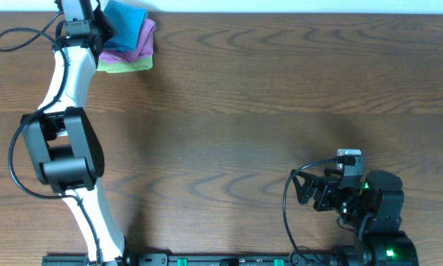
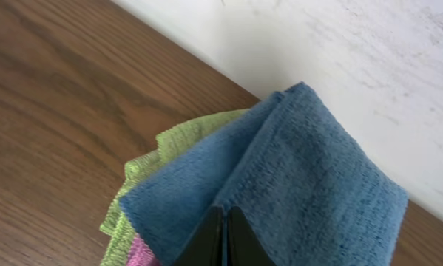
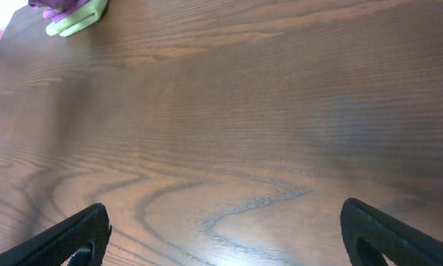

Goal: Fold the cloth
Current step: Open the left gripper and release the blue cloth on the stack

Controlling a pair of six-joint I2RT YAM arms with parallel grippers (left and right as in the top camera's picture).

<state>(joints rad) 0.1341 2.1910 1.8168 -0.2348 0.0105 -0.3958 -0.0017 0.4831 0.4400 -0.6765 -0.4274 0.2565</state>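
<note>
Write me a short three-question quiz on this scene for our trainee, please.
1. True or false: the right gripper is open over bare table.
2. Which lies on top: A the green cloth, B the purple cloth, C the blue cloth?
3. Fill in: the left gripper is shut on the ___ cloth.
Key: 1 true; 2 C; 3 blue.
</note>
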